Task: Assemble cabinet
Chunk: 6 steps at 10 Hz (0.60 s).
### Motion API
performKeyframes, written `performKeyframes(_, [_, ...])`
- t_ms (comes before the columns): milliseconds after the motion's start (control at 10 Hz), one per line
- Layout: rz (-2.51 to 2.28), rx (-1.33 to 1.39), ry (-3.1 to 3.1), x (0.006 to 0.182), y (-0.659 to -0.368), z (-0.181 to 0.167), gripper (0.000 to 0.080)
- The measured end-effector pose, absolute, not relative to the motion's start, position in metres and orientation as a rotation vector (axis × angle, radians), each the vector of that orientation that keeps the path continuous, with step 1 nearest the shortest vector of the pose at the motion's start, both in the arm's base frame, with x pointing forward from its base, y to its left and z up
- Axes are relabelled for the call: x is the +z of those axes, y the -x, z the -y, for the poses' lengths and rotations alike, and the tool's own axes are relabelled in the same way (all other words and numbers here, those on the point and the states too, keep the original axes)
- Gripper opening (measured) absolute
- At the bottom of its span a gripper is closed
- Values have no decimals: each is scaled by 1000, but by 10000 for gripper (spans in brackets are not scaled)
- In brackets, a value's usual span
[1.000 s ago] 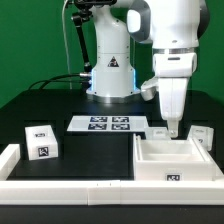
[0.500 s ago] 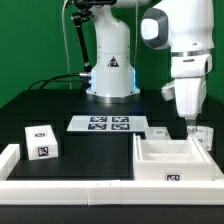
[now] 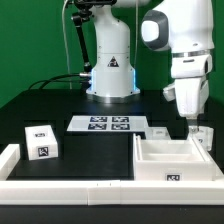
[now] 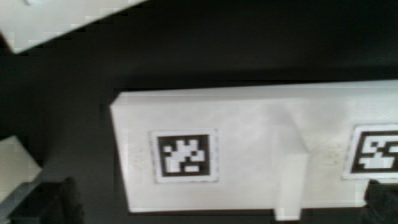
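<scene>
1. Black bench [image 3: 60,100], green wall behind.
2. White cabinet [image 3: 150,170] sits lower right of frame, open side up.
3. My jaws hang over a small white tagged part [image 3: 202,135] near the right edge. Clenched or released: released.

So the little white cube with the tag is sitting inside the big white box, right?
Not quite. The little white cube is not inside the big white box. It sits on the black table, off to the exterior view's left of the box and apart from it. The exterior view shows this.
</scene>
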<state>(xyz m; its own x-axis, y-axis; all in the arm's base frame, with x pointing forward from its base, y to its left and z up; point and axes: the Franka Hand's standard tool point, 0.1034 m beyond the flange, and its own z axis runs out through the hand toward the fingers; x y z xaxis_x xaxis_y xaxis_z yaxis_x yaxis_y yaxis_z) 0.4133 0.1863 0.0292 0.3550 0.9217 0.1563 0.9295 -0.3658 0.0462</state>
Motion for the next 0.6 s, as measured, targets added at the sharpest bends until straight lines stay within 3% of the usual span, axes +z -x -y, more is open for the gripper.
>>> performKeyframes(400, [1738, -237, 2529, 17, -406, -189, 798])
performKeyframes(500, [1737, -234, 2528, 16, -405, -189, 666])
performKeyframes(600, [1737, -232, 2528, 15, -405, -189, 666])
